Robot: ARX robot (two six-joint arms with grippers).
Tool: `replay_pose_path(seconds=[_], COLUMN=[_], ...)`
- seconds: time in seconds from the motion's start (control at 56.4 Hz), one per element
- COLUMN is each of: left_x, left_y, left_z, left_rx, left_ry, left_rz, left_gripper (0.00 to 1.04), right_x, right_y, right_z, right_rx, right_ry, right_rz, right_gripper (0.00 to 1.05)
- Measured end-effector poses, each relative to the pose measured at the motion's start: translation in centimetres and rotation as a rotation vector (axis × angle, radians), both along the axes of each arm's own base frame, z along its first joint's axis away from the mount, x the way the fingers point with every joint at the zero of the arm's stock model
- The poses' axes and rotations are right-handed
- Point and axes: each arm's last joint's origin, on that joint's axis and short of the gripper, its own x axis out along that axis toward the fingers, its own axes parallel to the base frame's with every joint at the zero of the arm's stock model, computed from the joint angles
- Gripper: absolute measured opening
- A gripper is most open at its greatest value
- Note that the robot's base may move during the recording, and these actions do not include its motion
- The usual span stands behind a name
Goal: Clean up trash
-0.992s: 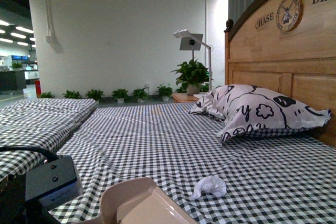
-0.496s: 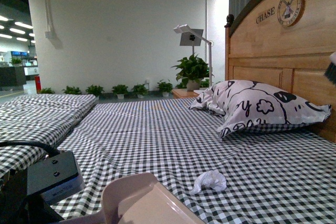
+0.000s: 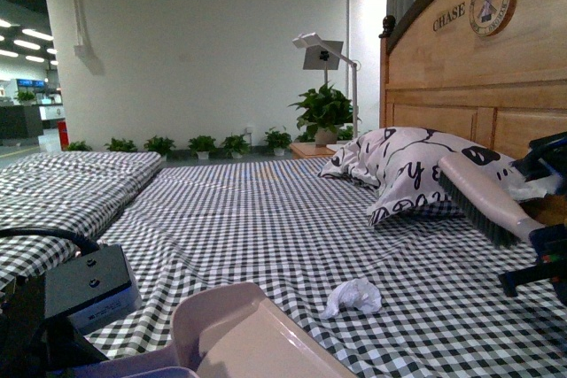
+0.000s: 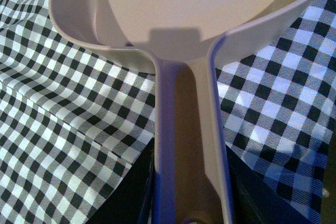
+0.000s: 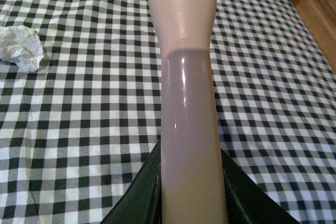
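The trash (image 3: pixel 353 297), a small crumpled white paper wad, lies on the checked bed sheet (image 3: pixel 266 219) at front centre; it also shows in the right wrist view (image 5: pixel 21 46). My left gripper (image 4: pixel 191 203) is shut on the handle of a pale pink dustpan (image 4: pixel 189 14), whose pan (image 3: pixel 239 338) rests low on the sheet just left of the wad. My right gripper (image 5: pixel 191 203) is shut on the handle of a pink brush (image 5: pixel 184 51). The brush (image 3: pixel 483 196) hangs at the right, bristles down, above and to the right of the wad.
A black-and-white patterned pillow (image 3: pixel 416 170) lies against the wooden headboard (image 3: pixel 478 86) behind the brush. My left arm's dark body (image 3: pixel 80 294) sits at the front left. A second checked bed (image 3: pixel 62 192) lies to the left. Plants and a lamp stand by the far wall.
The brush has come into the front view from the right edge and moved down and leftward toward the wad. The dustpan has hardly moved. The wad has not moved.
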Motion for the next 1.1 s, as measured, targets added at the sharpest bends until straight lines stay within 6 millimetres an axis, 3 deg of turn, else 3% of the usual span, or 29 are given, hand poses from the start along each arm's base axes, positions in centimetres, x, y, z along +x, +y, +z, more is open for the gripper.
replay_pose_path(seconds=[0.159,0.443,0.691,0.921,1.099], left_x=[0.0,0.0,0.0,0.0,0.0], left_y=[0.0,0.0,0.0,0.0,0.0], left_z=[0.0,0.0,0.0,0.0,0.0], left_rx=[0.0,0.0,0.0,0.0,0.0], left_ry=[0.0,0.0,0.0,0.0,0.0], left_rz=[0.0,0.0,0.0,-0.001,0.0], left_gripper=[0.28,0.28,0.28,0.28,0.28], right_x=[2.2,5.3,7.9,8.4,7.7], right_y=[1.7,3.8,3.7,4.2,5.5], right_z=[-2.2,-4.2,-5.4,-8.3,-9.0], right_rx=[-0.05,-0.123,-0.249,-0.311,-0.277], right_ry=[0.031,0.034,0.047,0.17,0.258], right_rz=[-0.003,-0.012,-0.075,-0.001,0.092], right_gripper=[0.2,0.2,0.2,0.2,0.2])
